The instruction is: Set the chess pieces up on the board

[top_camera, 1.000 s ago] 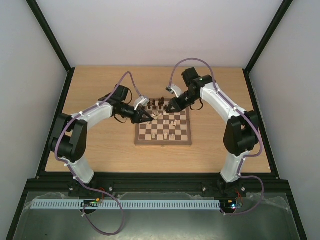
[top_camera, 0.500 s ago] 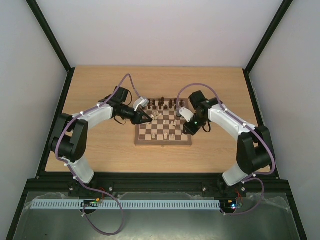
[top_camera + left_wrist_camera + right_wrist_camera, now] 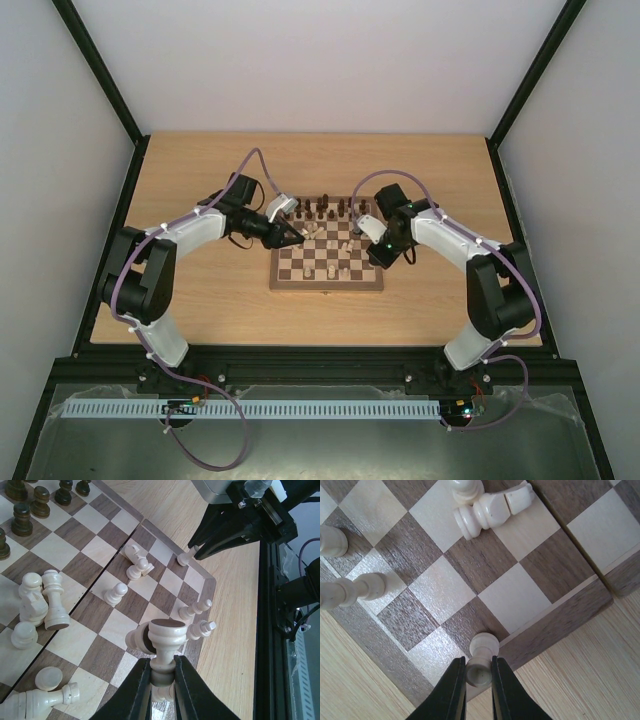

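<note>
The light wooden table (image 3: 200,290) is carrying the board (image 3: 326,288) at its centre. The left arm (image 3: 190,228) is reaching in from 9 o'clock and the right arm (image 3: 450,235) from 3 o'clock.

The dark pieces (image 3: 320,210) are standing along the board's 12 o'clock edge. The fallen cream pieces (image 3: 47,602) are lying and standing mixed across the middle squares, crowding the space between the two grippers.

The left gripper (image 3: 162,667) is hovering over the board's 10 o'clock corner. Its fingers are pinching narrowly on the stem of a tall cream piece (image 3: 164,640), which is raised above the squares with a few toppled pieces just beneath.

The right gripper (image 3: 479,672) is sitting at the board's 3 o'clock edge. Its fingers are closing tightly on the head of a cream pawn (image 3: 481,662), whose base is over an edge square beside the border. Whether the base is touching the wood cannot be told. A toppled cream figure (image 3: 487,510) is lying a few squares away.

Compared with a second ago, the right gripper is now farther toward 5 o'clock, having left the board's 1 o'clock corner. The left gripper is staying almost where it was.
</note>
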